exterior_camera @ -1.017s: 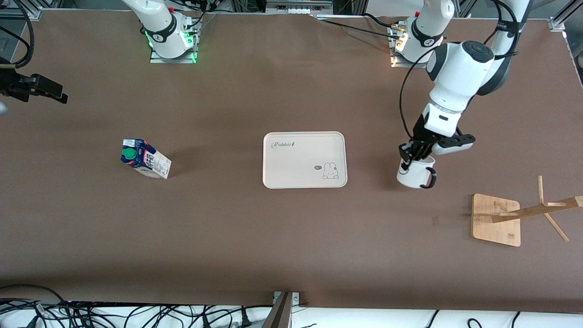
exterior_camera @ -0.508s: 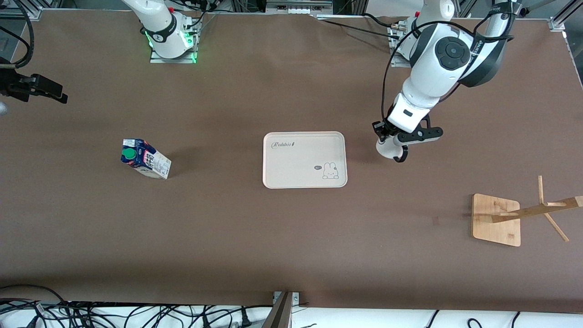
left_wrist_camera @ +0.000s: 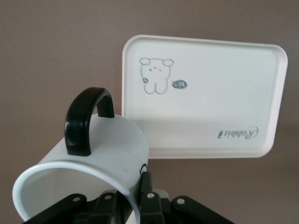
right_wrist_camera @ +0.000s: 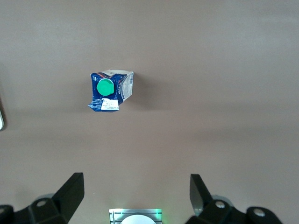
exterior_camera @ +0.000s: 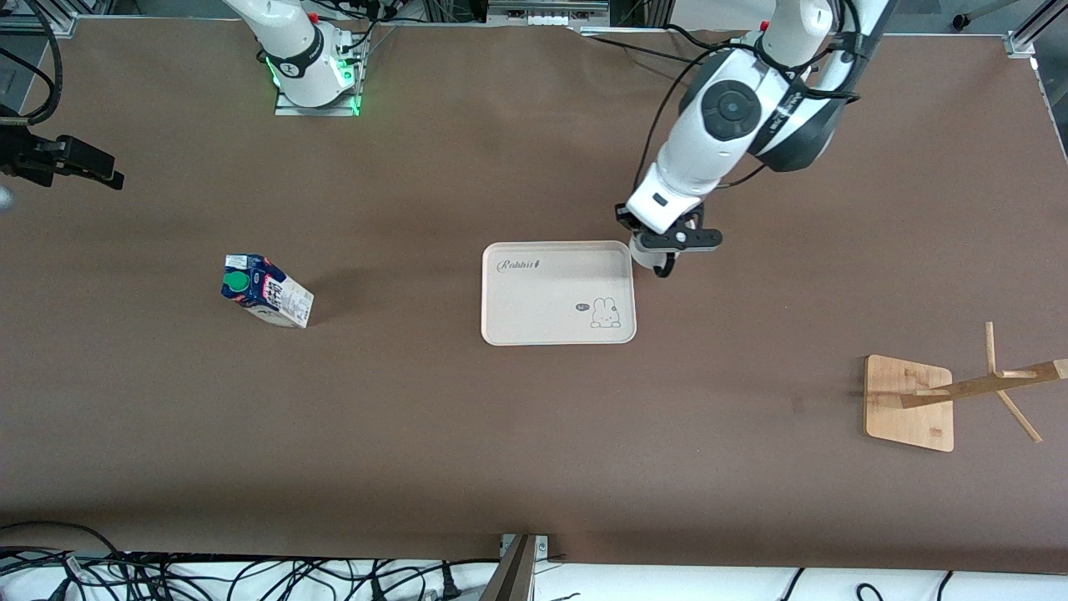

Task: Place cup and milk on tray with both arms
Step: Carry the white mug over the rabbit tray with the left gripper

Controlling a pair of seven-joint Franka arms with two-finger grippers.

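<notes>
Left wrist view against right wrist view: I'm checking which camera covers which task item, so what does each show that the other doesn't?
Only the left wrist view shows the cup, clamped at its rim by the left gripper, with the tray lying past it. Only the right wrist view shows the milk standing on the table and the right gripper open above it. Both share the brown table.

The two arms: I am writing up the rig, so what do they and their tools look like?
Both arms are glossy white with rounded shells and black joint bands. The left arm has a black round cap on one joint and black cables looping beside it. The right arm shows a green light at its base. The left tool and the right tool are black with two fingers.
</notes>
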